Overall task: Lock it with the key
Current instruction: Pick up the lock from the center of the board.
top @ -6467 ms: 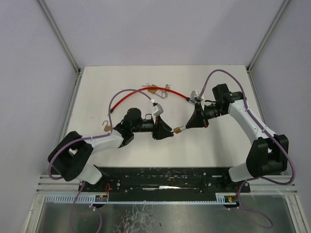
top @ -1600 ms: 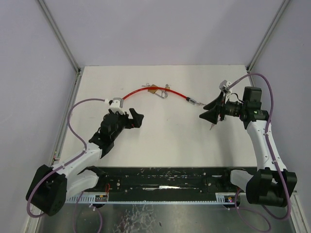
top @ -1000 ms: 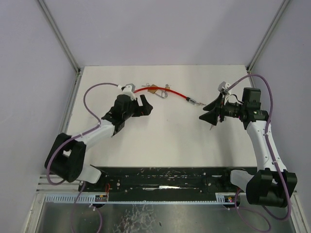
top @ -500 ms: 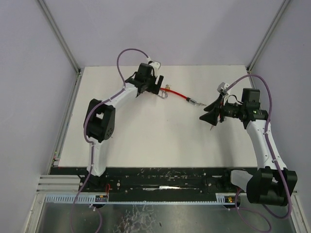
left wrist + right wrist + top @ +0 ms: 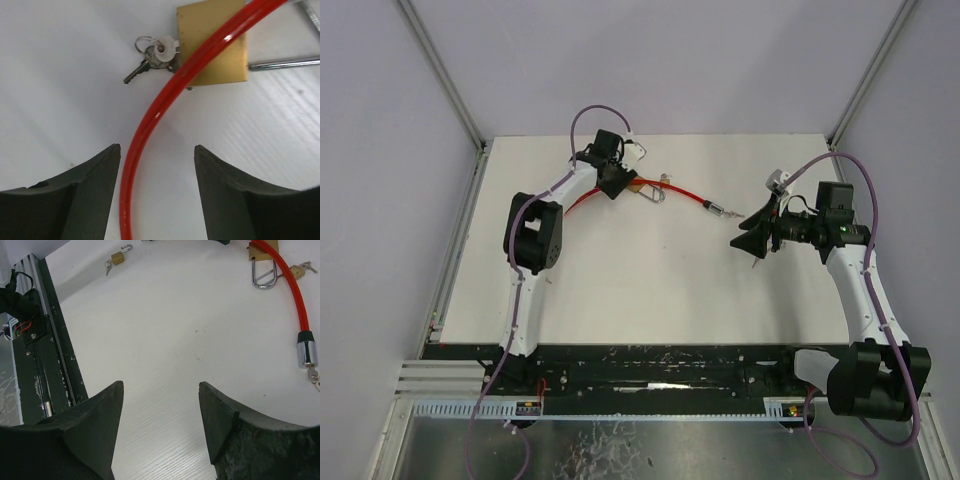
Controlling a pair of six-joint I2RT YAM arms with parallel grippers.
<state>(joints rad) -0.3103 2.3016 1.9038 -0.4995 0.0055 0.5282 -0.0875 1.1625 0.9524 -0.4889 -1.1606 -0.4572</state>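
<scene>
The key (image 5: pixel 159 50) is seen touching the brass padlock (image 5: pixel 220 55), just beyond the left jaws, which are held open astride the red cable (image 5: pixel 157 115) laid over the padlock. The right jaws are open and empty, well apart from the padlock.

White table (image 5: pixel 620 280) carries a red cable (image 5: pixel 150 125), brass padlock (image 5: pixel 210 30), keys (image 5: pixel 152 55) and small padlock (image 5: pixel 119 257).
</scene>
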